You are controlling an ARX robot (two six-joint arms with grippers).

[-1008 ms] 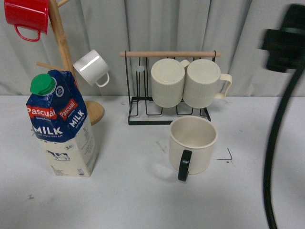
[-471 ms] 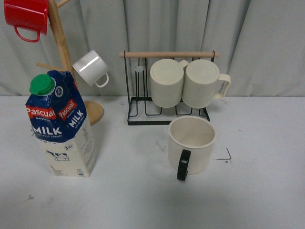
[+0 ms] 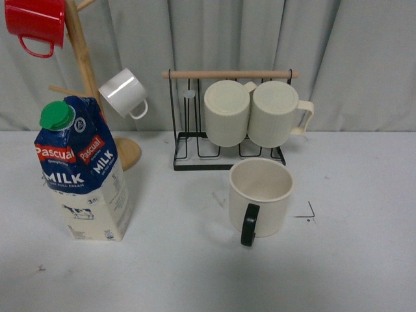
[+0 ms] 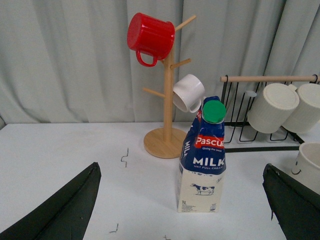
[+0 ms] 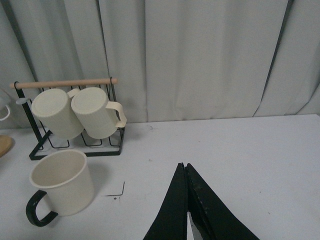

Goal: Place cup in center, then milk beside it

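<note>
The cup, a wide cream-white mug with a black handle, stands upright on the white table in front of the wire rack. It stands in the center patch, just left of a black corner mark. It also shows in the right wrist view. The milk stands upright at the left, apart from the cup, and shows in the left wrist view. My left gripper is open and empty, its jaws wide apart short of the carton. My right gripper is shut and empty, right of the cup. Neither arm shows in the front view.
A black wire rack with a wooden bar holds two ribbed cream mugs behind the cup. A wooden mug tree behind the milk carries a red mug and a small white mug. Grey curtain behind.
A black arm that stood at the right edge of the front view one second ago has left that view. The cup and the milk have not moved.
</note>
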